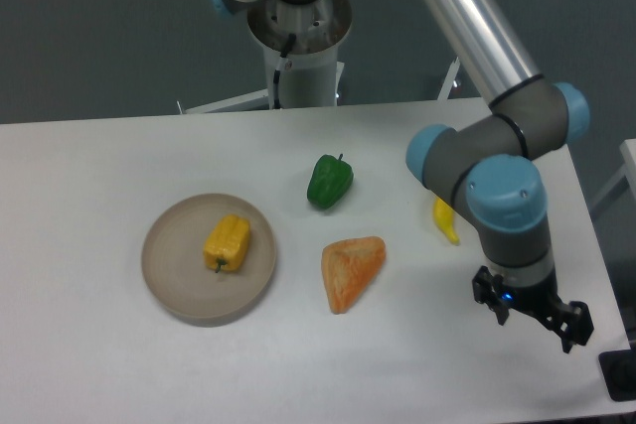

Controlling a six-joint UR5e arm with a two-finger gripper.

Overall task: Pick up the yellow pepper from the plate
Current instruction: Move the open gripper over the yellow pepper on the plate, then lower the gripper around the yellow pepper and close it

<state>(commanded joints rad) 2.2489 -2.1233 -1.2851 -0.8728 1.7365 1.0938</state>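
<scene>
The yellow pepper [228,242] lies on its side in the middle of the round beige-grey plate [164,285] at the table's left, green stem toward the front. My gripper [530,317] hangs near the table's front right corner, far to the right of the plate. Its black fingers point down and stand apart, open, with nothing between them.
A green pepper [329,182] sits behind the table's centre. An orange wedge-shaped piece [351,270] lies just right of the plate. A small yellow banana [446,222] is partly hidden behind my wrist. The arm's base [298,47] stands behind the far edge.
</scene>
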